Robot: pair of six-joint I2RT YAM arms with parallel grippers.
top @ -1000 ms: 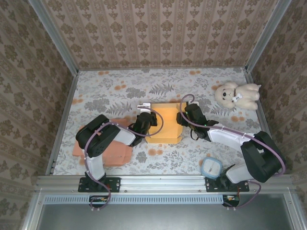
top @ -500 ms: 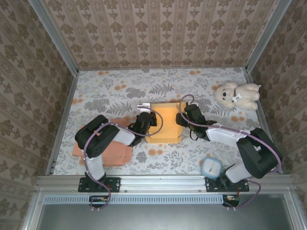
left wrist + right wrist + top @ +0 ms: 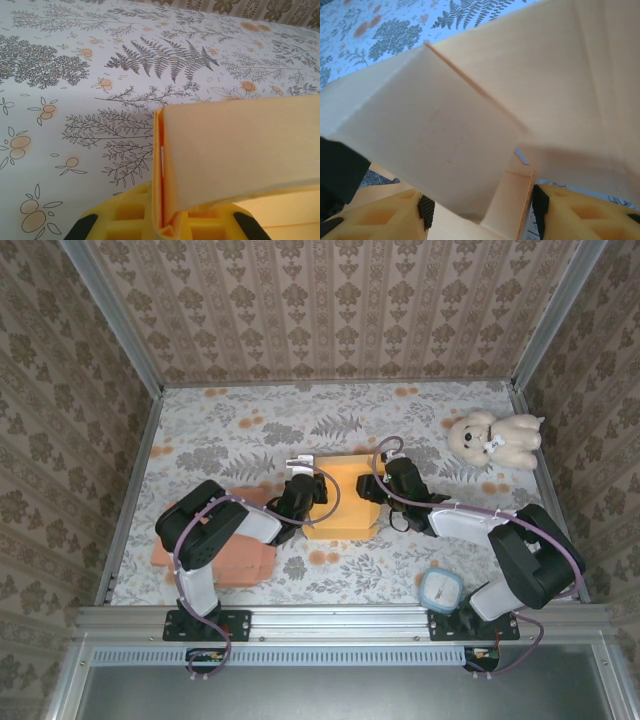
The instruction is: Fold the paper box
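Note:
The orange paper box (image 3: 345, 502) lies half-folded at the middle of the table. My left gripper (image 3: 301, 496) is at its left edge. In the left wrist view this gripper (image 3: 168, 226) is shut on a doubled-over wall of the box (image 3: 240, 145), which stands up between the yellow fingers. My right gripper (image 3: 384, 486) is at the box's right edge. In the right wrist view it (image 3: 483, 207) stands partly open and straddles a small flap of the box (image 3: 470, 125). Its right pad (image 3: 540, 202) touches the flap's edge, and a large tilted panel looms over the jaws.
A cream teddy bear (image 3: 495, 439) lies at the back right. A flat salmon block (image 3: 232, 558) sits under the left arm. A round blue-rimmed container (image 3: 441, 590) stands by the right arm's base. Patterned walls close the table on three sides.
My right gripper has crept a little to the left, against the box's right side. The left gripper keeps its hold and has not moved.

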